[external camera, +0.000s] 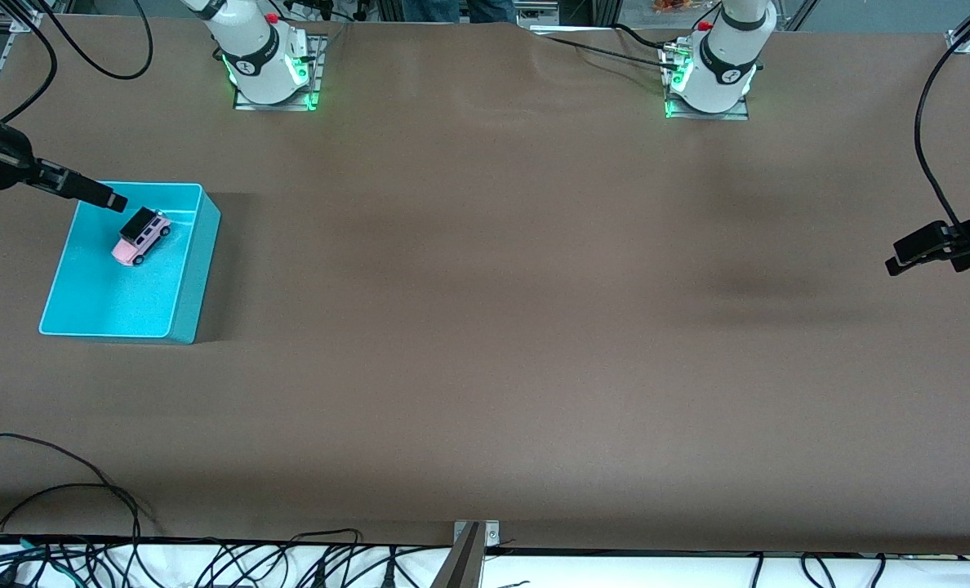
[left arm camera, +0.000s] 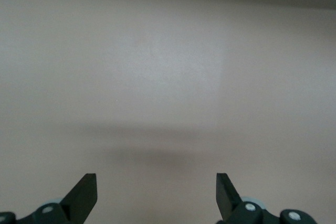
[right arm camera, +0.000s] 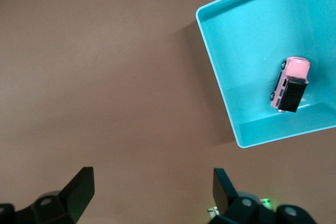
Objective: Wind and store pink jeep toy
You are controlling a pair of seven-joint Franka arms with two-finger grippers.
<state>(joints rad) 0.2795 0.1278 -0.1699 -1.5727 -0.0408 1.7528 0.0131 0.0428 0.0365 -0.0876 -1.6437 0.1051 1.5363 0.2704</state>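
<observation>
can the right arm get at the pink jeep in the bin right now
Probably yes. The pink jeep toy lies alone in the open-topped turquoise bin, and the right gripper, fingers open, hangs over the bin's rim close to it.

A matt brown cloth-like cover (external camera: 485, 327) is lying smooth under the turquoise plastic bin (external camera: 195, 278), which is holding the glossy pink jeep toy (external camera: 140, 238).

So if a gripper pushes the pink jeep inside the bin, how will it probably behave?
The jeep stands on its wheels on the bin's smooth floor, so it would likely roll when pushed lengthwise. It looks small and rigid, probably light. Being boxy and tall, it may tip if pushed sideways.
</observation>
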